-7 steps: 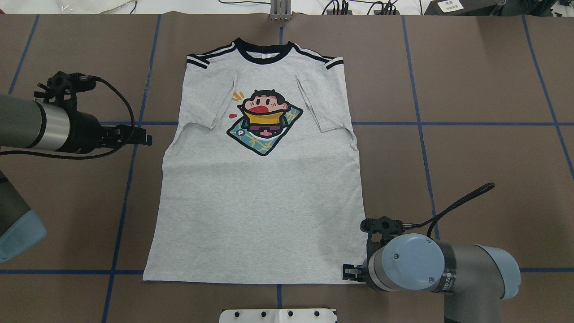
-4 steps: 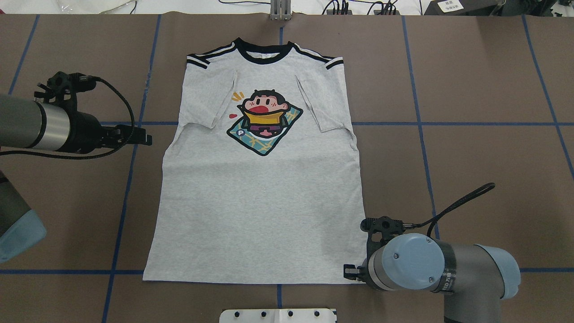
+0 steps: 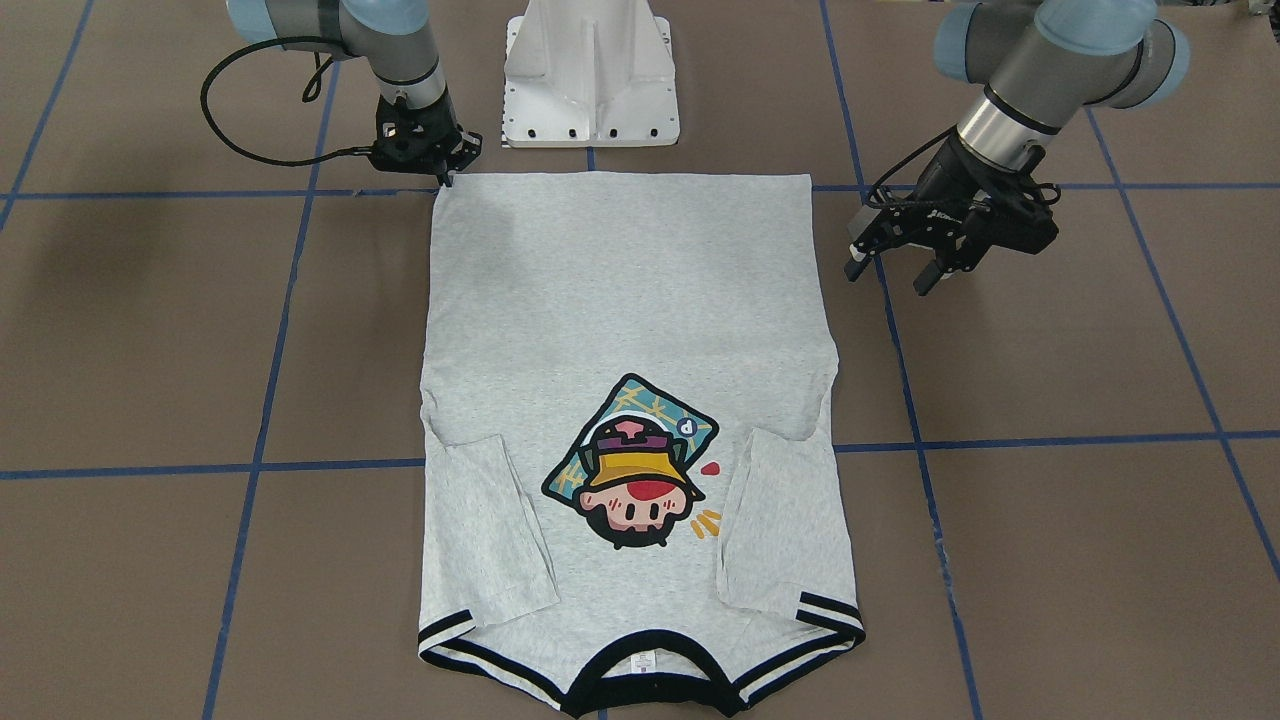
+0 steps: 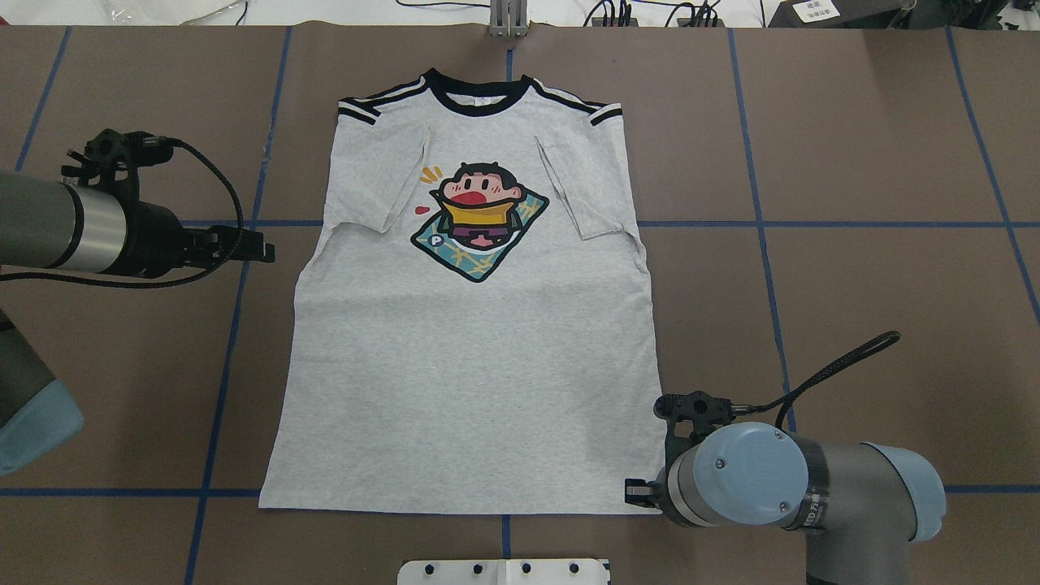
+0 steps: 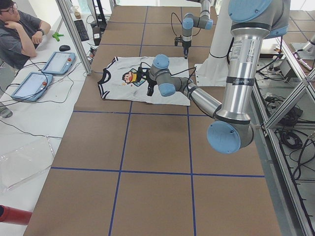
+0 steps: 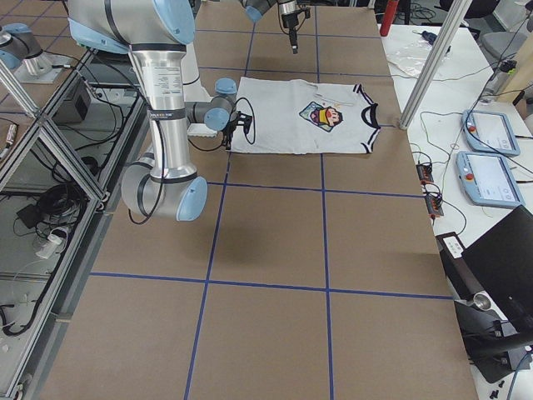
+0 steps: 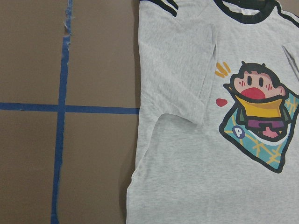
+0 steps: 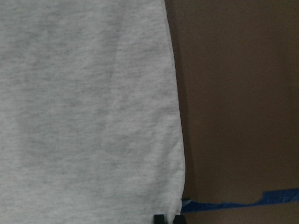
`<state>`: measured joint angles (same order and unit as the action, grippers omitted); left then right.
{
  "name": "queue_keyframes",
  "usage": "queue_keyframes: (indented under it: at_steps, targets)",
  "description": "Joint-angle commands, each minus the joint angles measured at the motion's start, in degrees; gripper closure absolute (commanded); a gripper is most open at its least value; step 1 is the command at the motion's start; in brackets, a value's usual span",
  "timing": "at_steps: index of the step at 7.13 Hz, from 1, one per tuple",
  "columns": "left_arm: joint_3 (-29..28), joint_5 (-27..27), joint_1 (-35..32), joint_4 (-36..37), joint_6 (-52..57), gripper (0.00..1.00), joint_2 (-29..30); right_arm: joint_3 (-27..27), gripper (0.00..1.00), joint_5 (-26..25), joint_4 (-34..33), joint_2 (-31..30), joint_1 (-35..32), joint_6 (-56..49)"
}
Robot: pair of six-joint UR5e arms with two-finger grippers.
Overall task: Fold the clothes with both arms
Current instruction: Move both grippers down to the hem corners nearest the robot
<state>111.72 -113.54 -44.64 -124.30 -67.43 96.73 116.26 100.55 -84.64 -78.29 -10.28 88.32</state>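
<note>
A brown paper-covered table (image 4: 853, 146) marked with a grid of blue tape lines fills the overhead view. A light heather-grey short-sleeved T-shirt (image 4: 471, 382) with a black collar and a cartoon head print lies flat in the middle of it. Its front is up, its collar is toward the top of the frame, and both sleeves are folded inward over the chest.

The silver-grey left arm (image 4: 73, 231) enters from the left edge of the overhead frame and stretches almost level toward the shirt. It stops beside the garment's left side at about armpit height, apart from the cloth. In the front-facing view the left fingers (image 3: 928, 277) sit at the right of the frame, angled down above the table and spread wide with nothing between them.

The silver-grey right arm (image 4: 756, 479) is bent at the lower right of the overhead frame, its wrist pointing down. The right fingers (image 3: 445, 172) are at the hem corner of the shirt. Two black tips show at that corner in the wrist view. They are closing on the fabric.
</note>
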Motion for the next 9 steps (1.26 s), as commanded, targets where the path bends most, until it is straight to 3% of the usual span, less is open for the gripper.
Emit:
queue_keyframes:
  at_steps: [1, 3, 6, 7, 9]
  targets:
    - [0.8, 0.2, 0.7, 0.0, -0.5, 0.01, -2.7, 1.8, 1.0, -0.1, 0.0, 0.4, 0.0, 0.0]
    - [6.3, 0.6, 4.9, 0.0, -4.3, 0.01, -9.3, 3.4, 1.0, -0.3, -0.1, 0.4, -0.4, 0.0]
    - [7.4, 15.7, 25.0, 2.6, -24.3, 0.01, -9.5, 4.6, 1.0, 0.2, 0.0, 0.5, -1.9, -0.1]
    - [7.5, 18.1, 29.0, 5.9, -28.0, 0.01, -8.7, 4.6, 1.0, 0.1, 0.0, 0.8, -1.9, -0.1]
    - [6.7, 19.7, 30.7, 6.5, -28.5, 0.01, -8.8, 4.3, 1.0, -0.1, 0.0, 0.8, -1.8, -0.1]
